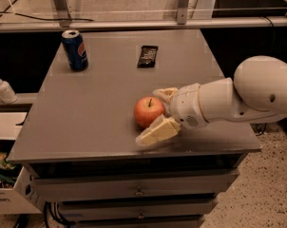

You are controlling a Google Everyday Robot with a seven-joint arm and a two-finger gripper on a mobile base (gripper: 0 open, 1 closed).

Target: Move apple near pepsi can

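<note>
Gripper (149,116) comes in from the right edge with its fingers spread, straddling the apple (148,111). Apple sits on the bench (86,108) near the front edge, right of centre. Pepsi can (75,50) stands upright at the far-left corner, well apart.
</note>
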